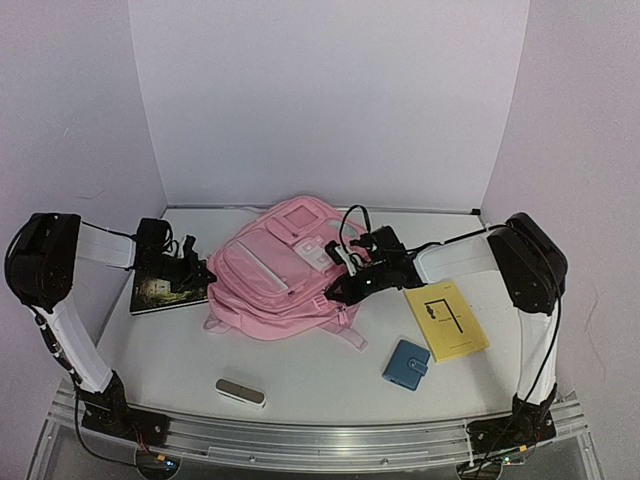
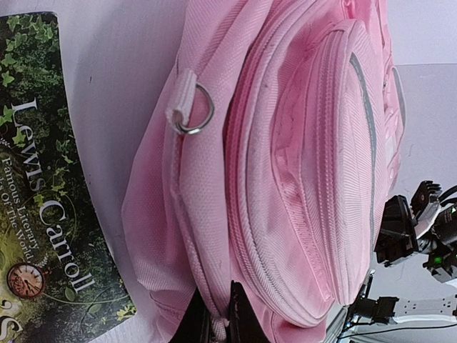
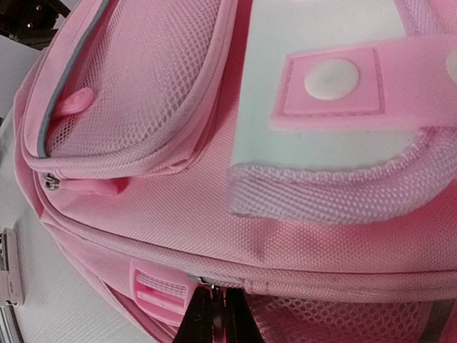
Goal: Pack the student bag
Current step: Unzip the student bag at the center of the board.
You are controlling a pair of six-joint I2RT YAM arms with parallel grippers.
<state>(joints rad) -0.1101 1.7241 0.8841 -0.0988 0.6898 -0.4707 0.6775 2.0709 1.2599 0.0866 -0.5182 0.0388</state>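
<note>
The pink student bag (image 1: pixel 285 275) lies flat in the middle of the table, front pockets up. At its left edge my left gripper (image 1: pixel 205 272) is shut, and the left wrist view shows the fingers (image 2: pixel 214 289) pinching a pink seam of the bag (image 2: pixel 300 164). My right gripper (image 1: pixel 342 288) is at the bag's right side. In the right wrist view its fingers (image 3: pixel 218 289) are closed on the thin pull of the metal zip slider (image 3: pixel 203 281), beside a pink label, on the bag (image 3: pixel 178 207).
A dark Lewis Carroll book (image 1: pixel 165 290) lies left of the bag, under the left arm. On the right lie a yellow booklet (image 1: pixel 447 320) and a blue wallet (image 1: pixel 406 364). A small grey case (image 1: pixel 240 392) sits near the front edge.
</note>
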